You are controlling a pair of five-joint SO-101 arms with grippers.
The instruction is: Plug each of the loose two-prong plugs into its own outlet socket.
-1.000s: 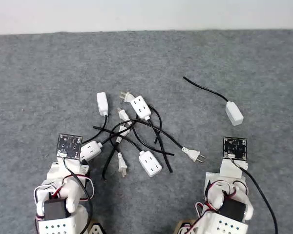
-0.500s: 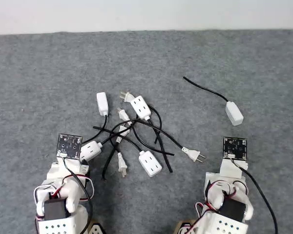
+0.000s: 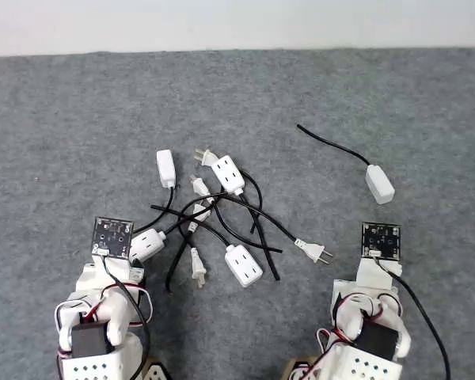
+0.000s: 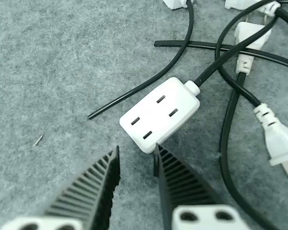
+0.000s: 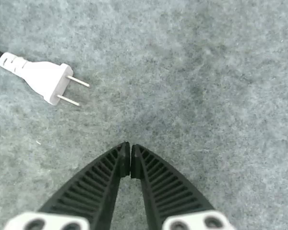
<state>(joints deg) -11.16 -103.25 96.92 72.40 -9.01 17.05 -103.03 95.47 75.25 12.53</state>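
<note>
My left gripper (image 4: 137,157) is open by a narrow gap, its tips just short of a white two-socket outlet (image 4: 159,114) lying face up on the grey carpet. A white plug (image 4: 278,142) on a black cord lies beside that outlet. My right gripper (image 5: 130,152) is shut on nothing, low over bare carpet, with a white two-prong plug (image 5: 45,76) lying a short way off. From above, that plug (image 3: 313,251) lies to the left of the right arm (image 3: 368,324). The left arm (image 3: 103,317) sits by the outlet (image 3: 147,245) at the edge of a tangle of cords.
The tangle mid-table holds two more outlets (image 3: 243,264) (image 3: 227,175), a white block (image 3: 166,168) and several plugs (image 3: 198,267) on black cords. Another white block (image 3: 379,184) with its own cord lies apart at the right. A pale wall (image 3: 237,24) bounds the far edge.
</note>
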